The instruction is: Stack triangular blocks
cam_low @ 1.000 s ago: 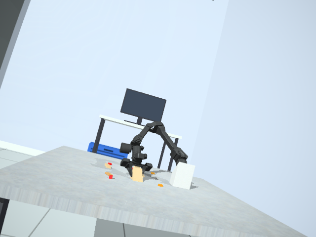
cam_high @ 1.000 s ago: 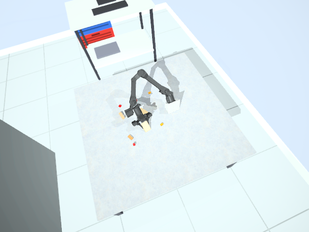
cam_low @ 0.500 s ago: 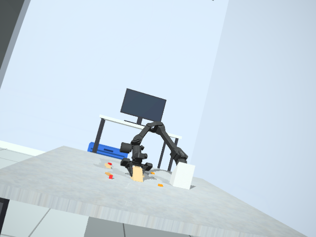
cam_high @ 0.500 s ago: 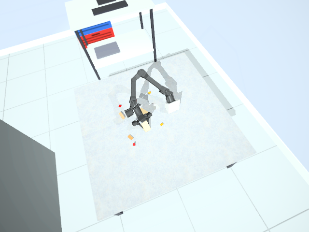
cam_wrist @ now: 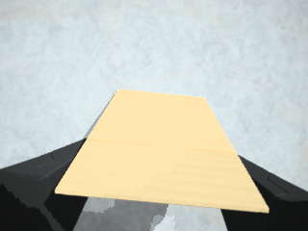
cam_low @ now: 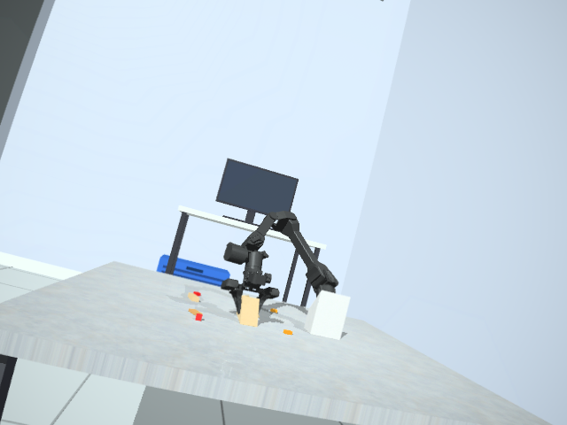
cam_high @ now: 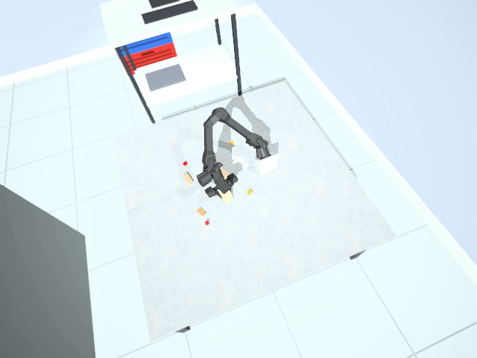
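My gripper is shut on a pale wooden triangular block, one finger at each end. In the wrist view its broad flat face fills the space between the fingers. It is at or very near the table top; any small gap under it cannot be told. The other triangular block shows only in part in the top view, beside the hand on the side toward the desk. The hand hides the rest of it, and the wrist view does not show it.
A white box stands by the arm's base. Small tan pieces, red cubes and orange-yellow pieces lie around the hand on the grey table.
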`<action>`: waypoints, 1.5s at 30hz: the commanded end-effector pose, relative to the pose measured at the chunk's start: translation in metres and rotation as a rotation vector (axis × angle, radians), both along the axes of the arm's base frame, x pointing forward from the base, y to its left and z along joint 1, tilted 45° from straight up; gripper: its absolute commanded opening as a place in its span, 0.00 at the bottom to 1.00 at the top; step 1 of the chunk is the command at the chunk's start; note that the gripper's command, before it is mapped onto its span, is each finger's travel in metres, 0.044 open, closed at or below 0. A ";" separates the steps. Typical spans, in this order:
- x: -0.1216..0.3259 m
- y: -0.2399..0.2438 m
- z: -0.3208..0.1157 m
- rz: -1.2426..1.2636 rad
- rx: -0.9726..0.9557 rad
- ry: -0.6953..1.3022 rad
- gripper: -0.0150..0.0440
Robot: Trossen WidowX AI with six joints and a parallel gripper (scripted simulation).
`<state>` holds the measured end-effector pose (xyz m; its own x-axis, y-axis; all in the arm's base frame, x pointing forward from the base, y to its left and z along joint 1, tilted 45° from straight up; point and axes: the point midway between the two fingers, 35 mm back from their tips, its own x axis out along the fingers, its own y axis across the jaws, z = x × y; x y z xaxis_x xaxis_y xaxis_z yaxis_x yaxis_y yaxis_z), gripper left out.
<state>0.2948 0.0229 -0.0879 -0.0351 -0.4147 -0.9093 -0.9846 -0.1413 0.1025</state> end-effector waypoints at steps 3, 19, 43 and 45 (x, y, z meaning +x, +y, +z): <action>0.000 0.012 -0.002 0.015 -0.154 -0.029 0.25; -0.006 0.040 -0.015 0.055 -0.564 -0.091 0.25; -0.011 0.056 -0.033 0.083 -0.889 -0.126 0.61; -0.011 0.056 -0.033 0.083 -0.889 -0.126 0.70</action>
